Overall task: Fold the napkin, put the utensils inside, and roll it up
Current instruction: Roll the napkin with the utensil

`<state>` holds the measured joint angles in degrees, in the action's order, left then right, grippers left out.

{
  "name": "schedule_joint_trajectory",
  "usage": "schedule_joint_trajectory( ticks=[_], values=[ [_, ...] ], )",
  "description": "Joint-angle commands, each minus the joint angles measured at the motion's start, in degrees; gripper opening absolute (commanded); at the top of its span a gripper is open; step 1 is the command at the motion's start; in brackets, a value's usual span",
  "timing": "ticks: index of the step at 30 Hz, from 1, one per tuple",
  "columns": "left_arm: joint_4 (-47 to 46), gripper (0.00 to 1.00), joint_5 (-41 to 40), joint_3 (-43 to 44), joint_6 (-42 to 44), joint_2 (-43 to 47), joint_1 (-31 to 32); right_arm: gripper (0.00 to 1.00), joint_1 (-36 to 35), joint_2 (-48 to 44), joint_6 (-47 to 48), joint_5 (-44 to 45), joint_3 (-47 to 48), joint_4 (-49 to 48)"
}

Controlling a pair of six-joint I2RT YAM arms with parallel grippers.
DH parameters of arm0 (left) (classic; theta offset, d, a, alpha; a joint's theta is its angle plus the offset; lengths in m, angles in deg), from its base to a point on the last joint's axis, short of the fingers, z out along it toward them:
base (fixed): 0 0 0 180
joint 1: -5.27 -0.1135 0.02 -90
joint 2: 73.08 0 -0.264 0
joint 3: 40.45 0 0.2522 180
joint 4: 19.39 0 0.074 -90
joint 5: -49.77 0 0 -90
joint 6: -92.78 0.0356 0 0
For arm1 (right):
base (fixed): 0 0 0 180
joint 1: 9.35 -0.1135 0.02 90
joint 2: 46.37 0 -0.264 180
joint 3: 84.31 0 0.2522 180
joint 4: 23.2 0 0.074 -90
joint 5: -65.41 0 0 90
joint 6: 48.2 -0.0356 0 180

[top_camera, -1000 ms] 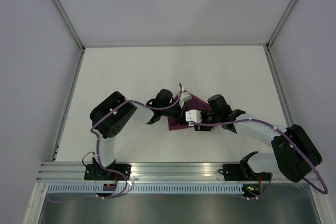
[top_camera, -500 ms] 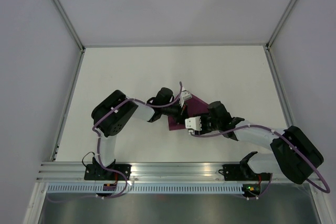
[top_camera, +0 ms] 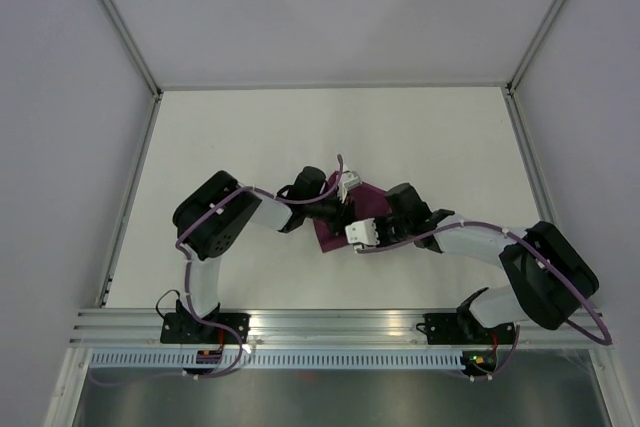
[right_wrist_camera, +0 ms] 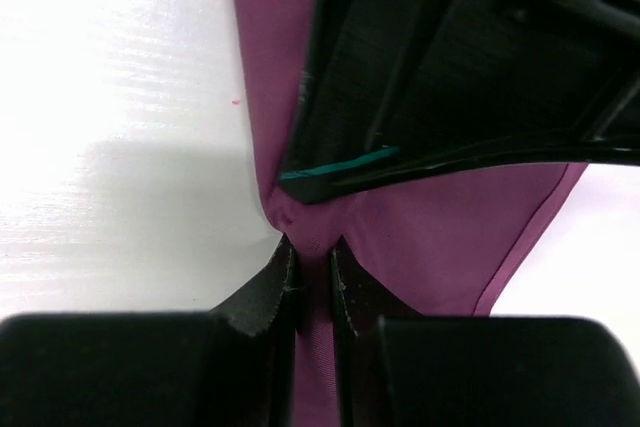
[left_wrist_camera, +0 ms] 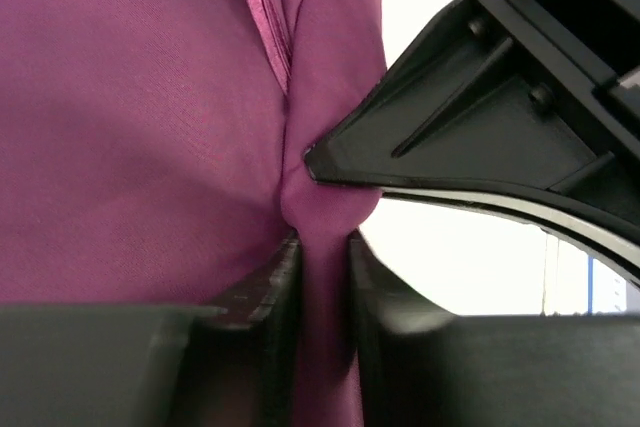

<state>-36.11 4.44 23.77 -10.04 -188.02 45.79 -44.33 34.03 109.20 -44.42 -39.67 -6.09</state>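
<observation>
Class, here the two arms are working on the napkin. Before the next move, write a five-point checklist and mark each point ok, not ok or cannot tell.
1. Cloth sits between the fingers of the left tool: ok, the napkin fills the gap.
2. The right tool pinches a fold of the napkin: ok.
3. Clearance between the two tools: not ok, both crowd the same fold.
4. Napkin lying flat: not ok, it is bunched at the pinch.
5. Utensils located: cannot tell, none shows in any view.
</observation>
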Motion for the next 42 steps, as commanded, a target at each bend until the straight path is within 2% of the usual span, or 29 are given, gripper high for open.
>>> schedule_joint_trajectory(
  ticks=[1,5,8,11,15,21,25,27,32,37,42],
  values=[
    [11.1,0.35,-7.0,-6.0,0.8,-1.9,0.0,0.12,1.3,5.4,1.7,0.1,3.1,14.6],
    [5.9,0.47,-10.2,-9.5,-0.8,2.6,-0.3,0.11,2.9,10.7,3.3,-3.5,10.4,24.7],
    [3.2,0.50,-14.0,-10.6,-1.3,6.8,-0.4,0.10,4.2,15.9,4.4,-5.8,17.2,33.2],
    [-0.2,0.51,-20.7,-13.6,-1.4,11.5,-0.4,0.09,5.4,22.2,6.2,-8.1,24.8,42.8],
    [-5.4,0.56,-34.4,-18.5,-1.7,17.8,-0.4,0.09,6.9,29.4,8.0,-10.7,33.5,54.4],
    [-16.2,0.57,-50.7,-28.3,-1.8,28.9,-0.1,0.09,8.1,39.4,9.1,-11.9,44.9,64.6],
    [-21.5,0.59,-53.5,-32.8,1.6,33.5,1.4,0.08,8.4,46.6,8.5,-12.2,52.0,68.8],
    [-22.6,0.59,-56.0,-33.6,6.7,34.8,3.9,0.08,8.5,49.2,7.9,-12.5,53.9,70.3],
    [-22.3,0.64,-63.5,-30.1,20.9,32.7,15.6,0.08,9.0,53.8,7.0,-13.6,59.6,73.3],
    [-22.0,0.70,-63.7,-26.0,29.2,25.6,23.7,0.08,9.2,56.5,5.2,-13.6,61.8,73.5],
    [-20.6,0.71,-59.5,-22.1,33.4,19.4,27.4,0.08,9.4,57.1,4.3,-13.5,61.9,72.4]
  ],
)
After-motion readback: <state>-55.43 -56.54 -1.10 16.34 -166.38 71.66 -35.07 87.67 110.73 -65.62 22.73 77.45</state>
